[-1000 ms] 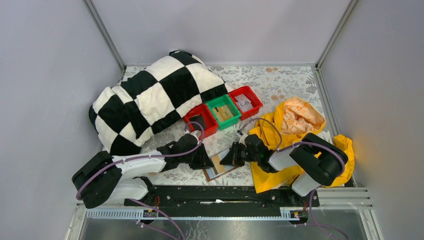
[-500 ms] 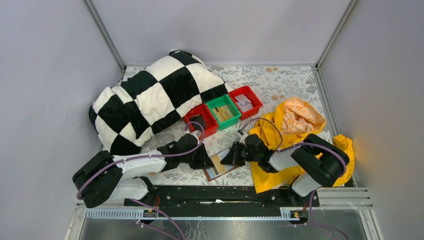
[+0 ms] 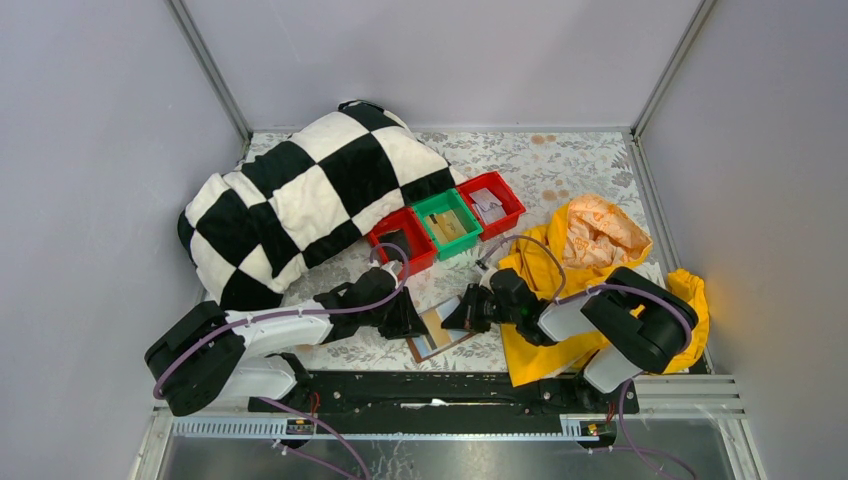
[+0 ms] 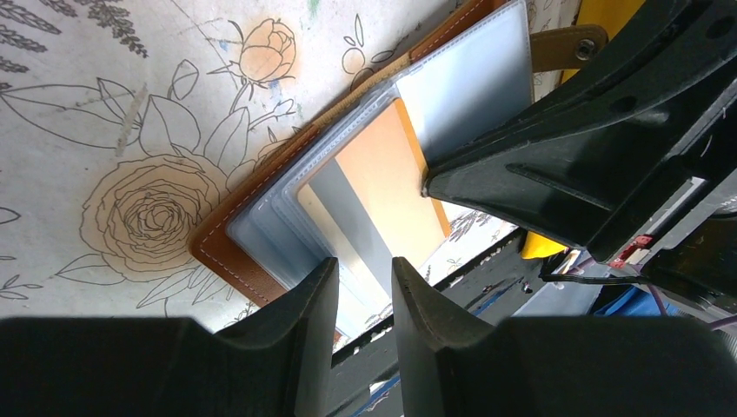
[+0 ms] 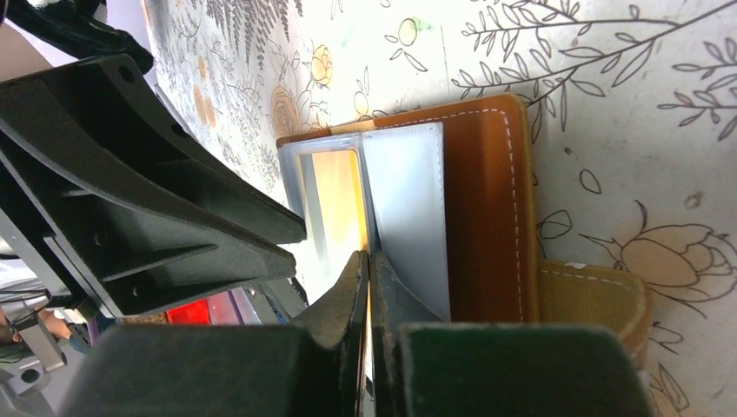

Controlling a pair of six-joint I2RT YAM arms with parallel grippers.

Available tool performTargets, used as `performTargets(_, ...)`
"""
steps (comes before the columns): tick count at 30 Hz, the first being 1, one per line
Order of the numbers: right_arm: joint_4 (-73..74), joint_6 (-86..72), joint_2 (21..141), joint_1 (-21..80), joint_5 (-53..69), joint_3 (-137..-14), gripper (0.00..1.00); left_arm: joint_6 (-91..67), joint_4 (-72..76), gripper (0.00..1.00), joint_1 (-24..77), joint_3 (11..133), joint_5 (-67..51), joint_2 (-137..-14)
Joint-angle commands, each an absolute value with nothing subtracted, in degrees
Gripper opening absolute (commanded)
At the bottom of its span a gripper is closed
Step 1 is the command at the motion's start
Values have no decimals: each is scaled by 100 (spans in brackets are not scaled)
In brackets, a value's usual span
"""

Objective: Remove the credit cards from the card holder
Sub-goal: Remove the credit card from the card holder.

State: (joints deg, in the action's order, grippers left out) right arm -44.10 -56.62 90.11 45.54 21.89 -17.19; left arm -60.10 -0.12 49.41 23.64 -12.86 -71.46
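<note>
The brown card holder (image 3: 425, 349) lies open on the flowered table near the front edge, between both grippers. Its pale grey pockets and brown border show in the left wrist view (image 4: 230, 252) and the right wrist view (image 5: 487, 217). A tan card with a grey stripe (image 4: 382, 187) sits among the clear sleeves and also shows in the right wrist view (image 5: 335, 191). My right gripper (image 5: 368, 261) is shut on the thin edge of that tan card, at the wallet's right side (image 3: 458, 318). My left gripper (image 4: 365, 271) is narrowly open just over the card's near end, at the wallet's left (image 3: 415, 325).
A red bin (image 3: 403, 241), a green bin (image 3: 448, 222) and a second red bin (image 3: 492, 200) stand in a row behind the wallet. A black-and-white chequered blanket (image 3: 300, 195) fills the back left. A yellow cloth (image 3: 590, 270) lies under the right arm.
</note>
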Motion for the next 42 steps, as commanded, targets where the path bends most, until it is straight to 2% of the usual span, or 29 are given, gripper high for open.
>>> performTargets(1, -4165, -5439, 8675, 4548, 1916, -1685, 0, -5956, -458, 34, 4963, 2209, -1047, -7234)
performTargets(12, -3219, -4916, 8048, 4301, 1656, -1687, 0, -5911, -520, 34, 4965, 2171, -1114, -7274)
performTargets(21, -3096, -4681, 8150, 4088, 2087, -1768, 0, -5844, -571, 34, 4963, 2229, -1115, -7166)
performTargets(28, -4204, -5728, 8362, 4138, 2023, -1343, 0, -5725, -931, 35, 4957, 2625, -1008, -6682)
performTargets(34, -5205, -6579, 8662, 4620, 1453, -1122, 0, -5596, -1595, 38, 4950, 3099, -692, -6233)
performTargets(42, -6140, -7318, 9087, 5045, 877, -994, 0, -5696, -1100, 42, 4949, 2938, -1049, -6443)
